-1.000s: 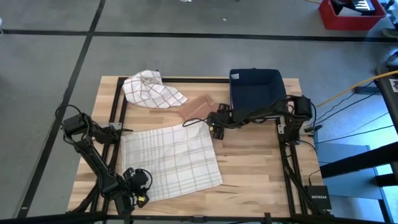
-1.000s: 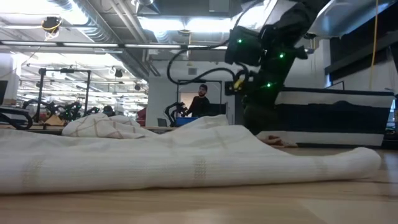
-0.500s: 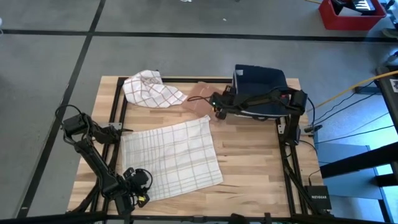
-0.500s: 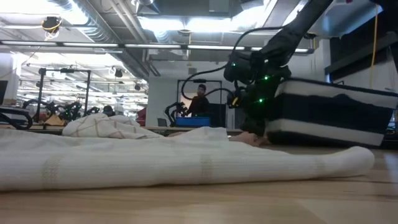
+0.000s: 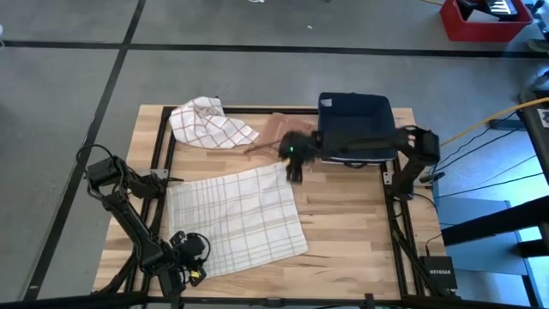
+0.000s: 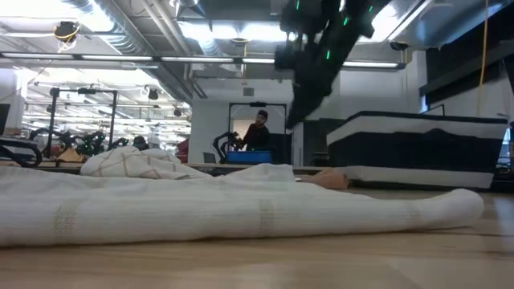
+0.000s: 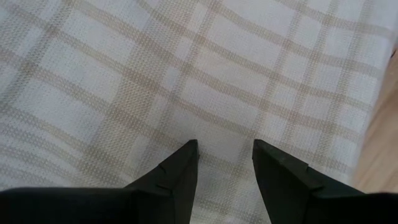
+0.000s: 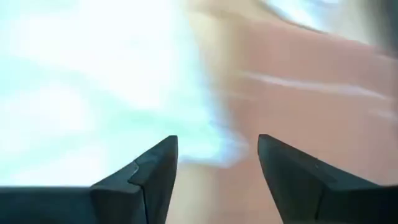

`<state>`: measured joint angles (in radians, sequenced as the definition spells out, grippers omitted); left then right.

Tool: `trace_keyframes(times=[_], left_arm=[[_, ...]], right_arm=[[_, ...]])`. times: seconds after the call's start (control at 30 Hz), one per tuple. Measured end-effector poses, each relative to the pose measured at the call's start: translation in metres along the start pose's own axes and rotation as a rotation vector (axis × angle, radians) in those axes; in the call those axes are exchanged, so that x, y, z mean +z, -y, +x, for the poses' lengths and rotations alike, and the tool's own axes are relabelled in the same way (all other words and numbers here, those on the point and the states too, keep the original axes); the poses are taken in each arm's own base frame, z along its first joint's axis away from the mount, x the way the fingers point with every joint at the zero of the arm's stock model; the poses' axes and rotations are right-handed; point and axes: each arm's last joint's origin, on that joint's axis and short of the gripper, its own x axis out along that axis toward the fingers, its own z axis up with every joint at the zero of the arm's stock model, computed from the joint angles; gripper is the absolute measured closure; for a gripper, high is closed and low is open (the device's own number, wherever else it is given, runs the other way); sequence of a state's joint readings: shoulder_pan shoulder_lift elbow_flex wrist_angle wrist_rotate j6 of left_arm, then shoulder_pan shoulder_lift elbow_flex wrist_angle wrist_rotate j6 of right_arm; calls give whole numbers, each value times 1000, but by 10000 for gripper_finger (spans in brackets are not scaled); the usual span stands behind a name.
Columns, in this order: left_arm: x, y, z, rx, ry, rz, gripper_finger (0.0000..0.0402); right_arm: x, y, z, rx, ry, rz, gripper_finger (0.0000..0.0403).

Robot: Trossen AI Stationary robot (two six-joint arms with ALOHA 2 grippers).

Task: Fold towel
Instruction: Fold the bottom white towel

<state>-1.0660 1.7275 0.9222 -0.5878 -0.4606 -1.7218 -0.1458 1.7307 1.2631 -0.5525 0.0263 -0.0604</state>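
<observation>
A white towel (image 5: 236, 219) with pale plaid lines lies spread flat on the wooden table, and it fills the foreground of the low view (image 6: 241, 210). My left gripper (image 5: 199, 256) is at the towel's near left corner. Its fingers are open and slant down over the cloth (image 7: 224, 155), with nothing between them. Whether the tips touch the cloth, I cannot tell. My right gripper (image 5: 293, 165) hangs open, well above the table, just beyond the towel's far right corner (image 5: 283, 167). The view behind its fingers is blurred in its own wrist view (image 8: 217, 155), and the low view shows the gripper high up (image 6: 293, 116).
A crumpled red-checked cloth (image 5: 210, 124) lies at the far left of the table. A brown cloth (image 5: 273, 133) lies beside it, next to a dark blue bin (image 5: 353, 129) at the far right. Bare wood (image 5: 343, 223) stretches right of the towel.
My right gripper has left the towel's far right corner, swung toward the far edge over the brown cloth, and risen high above the table. The small hump of cloth at that corner has settled flat. My left arm has kept still.
</observation>
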Motion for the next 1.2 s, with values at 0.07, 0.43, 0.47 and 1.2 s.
trace_keyframes(times=[0.07,0.43,0.47,1.2], left_arm=[[0,0,0,-2,0,-1,257],[0,0,0,-3,-1,0,257],[0,0,0,-3,-1,4,257],[86,17,-51,-2,307,103,257]], right_arm=[[-2,-37,2,181,29,-19,178],[-99,-186,37,275,-26,-174,178],[-106,-191,38,268,-44,-166,178],[-122,-260,-63,320,-45,-128,178]])
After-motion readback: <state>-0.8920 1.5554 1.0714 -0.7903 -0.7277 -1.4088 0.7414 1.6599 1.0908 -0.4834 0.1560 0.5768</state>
